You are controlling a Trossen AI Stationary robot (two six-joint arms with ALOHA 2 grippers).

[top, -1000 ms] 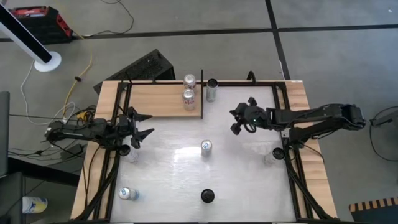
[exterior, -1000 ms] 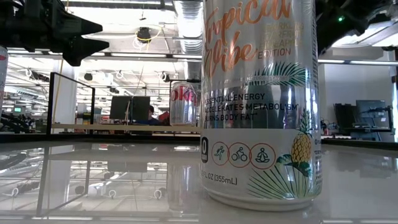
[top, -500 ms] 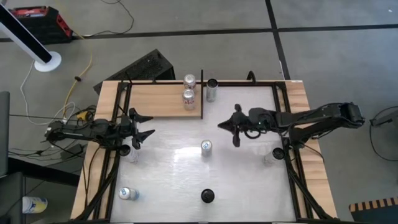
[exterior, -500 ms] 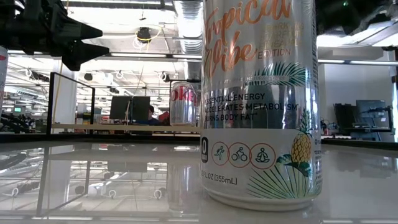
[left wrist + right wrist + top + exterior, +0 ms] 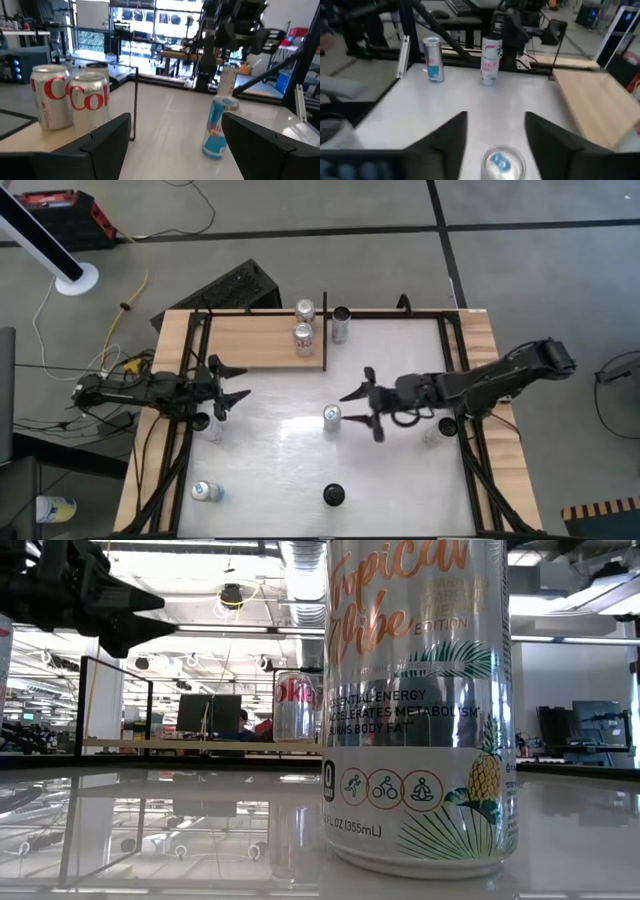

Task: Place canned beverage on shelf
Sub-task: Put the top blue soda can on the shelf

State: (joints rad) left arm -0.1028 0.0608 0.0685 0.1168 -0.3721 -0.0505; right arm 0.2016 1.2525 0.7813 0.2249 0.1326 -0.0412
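1. The step in hand is, in my judgement, the reach for a can: the right gripper (image 5: 358, 408) hangs over the desk (image 5: 400, 470), just beside the blue-topped can (image 5: 331, 416) that stands near the middle, and its jaws are spread wide, holding nothing.

2. In the right wrist view the same can (image 5: 503, 161) shows between the two dark fingers (image 5: 451, 131), close in front of them, so the approach looks well lined up.

3. The shelf (image 5: 262, 342) lies at the far left part of the desk, well apart from this can. Two silver cans (image 5: 303, 338) already stand near its right edge, and one more can (image 5: 341, 324) stands on the desk just beside that edge.

4. The left gripper (image 5: 228, 384) waits near the front edge of the shelf, its jaws wide and empty.

5. The next move, as I see it, calls for bringing the jaws down around the can's body, closing on it, and then carrying it upright to a free place on the shelf, left of the two cans there.

6. Other cans stand farther from the shelf, near the desk's front edge; they seem not involved now.
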